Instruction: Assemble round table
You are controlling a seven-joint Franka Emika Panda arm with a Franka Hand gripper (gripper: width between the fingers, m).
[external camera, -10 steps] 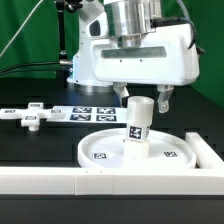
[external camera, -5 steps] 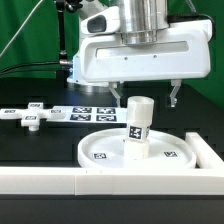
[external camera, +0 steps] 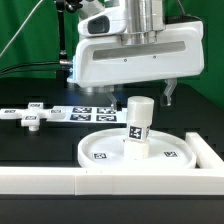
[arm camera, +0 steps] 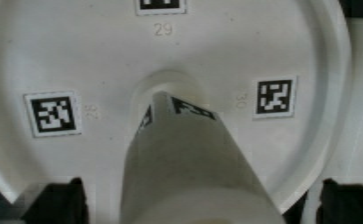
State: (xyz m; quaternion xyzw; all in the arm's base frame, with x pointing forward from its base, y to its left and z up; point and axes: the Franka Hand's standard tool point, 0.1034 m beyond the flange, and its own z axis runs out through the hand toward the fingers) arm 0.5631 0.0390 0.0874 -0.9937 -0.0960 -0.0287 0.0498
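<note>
Disc [external camera: 110, 141] lies flat behind the front rail [external camera: 60, 182], with the leg [external camera: 137, 125] upright at its centre. Gripper [external camera: 145, 93] hangs just above the leg, fingers [arm camera: 62, 196] spread wide, clear of it, gripping nothing. Foot piece [external camera: 28, 116] lies farther back, on the exterior view's left.

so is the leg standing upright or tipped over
Upright: the leg stands vertically at the centre of the round disc, its base on the disc's surface.
</note>
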